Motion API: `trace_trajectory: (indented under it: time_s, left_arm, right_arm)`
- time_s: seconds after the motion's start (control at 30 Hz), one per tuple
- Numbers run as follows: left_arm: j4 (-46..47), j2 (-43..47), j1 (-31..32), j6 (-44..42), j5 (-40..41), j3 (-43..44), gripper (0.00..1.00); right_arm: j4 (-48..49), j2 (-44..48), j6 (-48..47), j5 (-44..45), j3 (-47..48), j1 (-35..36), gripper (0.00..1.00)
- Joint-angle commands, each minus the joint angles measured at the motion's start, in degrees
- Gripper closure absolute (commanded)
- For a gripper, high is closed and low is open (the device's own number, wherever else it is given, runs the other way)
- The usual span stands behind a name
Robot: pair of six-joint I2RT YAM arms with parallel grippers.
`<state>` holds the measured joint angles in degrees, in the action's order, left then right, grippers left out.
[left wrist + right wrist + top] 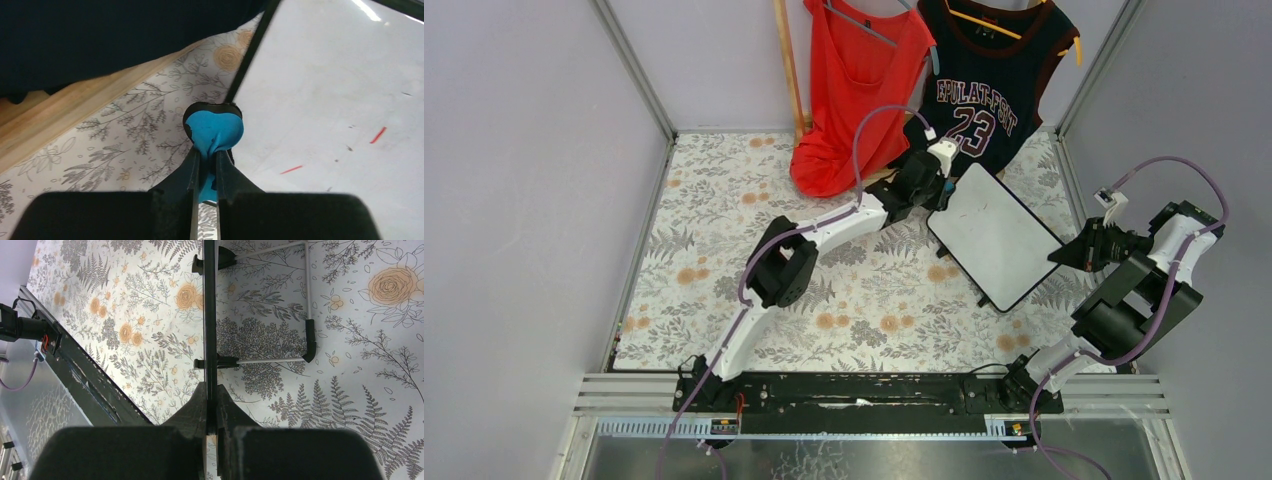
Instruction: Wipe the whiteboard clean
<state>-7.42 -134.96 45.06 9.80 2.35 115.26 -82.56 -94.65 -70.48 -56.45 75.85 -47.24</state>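
The whiteboard [997, 235] lies tilted on the floral table right of centre. In the left wrist view its white face [340, 90] has a thin black frame and a few short red strokes [378, 135]. My left gripper [941, 192] [206, 150] is shut on a small blue eraser [214, 131] at the board's far left edge. My right gripper [1064, 255] [211, 390] is shut on the board's right edge [210, 315], seen edge-on, with the board's black feet and wire stand [280, 305] beyond.
A red top [854, 80] and a dark jersey numbered 23 [989, 85] hang at the back on a wooden rack [790, 70]. Grey walls enclose the table. The black base rail [864, 392] runs along the near edge.
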Motion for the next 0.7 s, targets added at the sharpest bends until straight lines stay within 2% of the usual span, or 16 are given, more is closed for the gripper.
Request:
trace_trajectory:
  time_s: [0.0, 0.2, 0.3, 0.5, 0.67]
  left_arm:
    - [2.40, 1.92, 2.38, -0.22, -0.38, 0.42, 1.00]
    - [6.52, 8.01, 4.32, -1.52, 4.83, -5.65, 1.00]
    - [8.45, 9.95, 4.58, -1.48, 2.53, -8.43, 1.00]
    - [8.77, 9.05, 7.02, -1.96, -0.35, -7.84, 1.00]
    - [7.32, 5.76, 9.52, -3.18, -1.13, -3.66, 1.00]
  right_arm:
    - [-1.33, 1.71, -3.79, 7.61, -1.27, 0.93, 1.00]
    - [-1.33, 1.40, -3.80, 7.41, -1.15, 0.93, 1.00]
    - [-1.28, 1.54, -3.79, 7.32, -1.12, 1.01, 1.00]
    - [-1.34, 1.57, -3.65, 7.01, -1.30, 1.18, 1.00]
    - [-1.34, 1.92, -3.64, 7.43, -1.37, 1.28, 1.00]
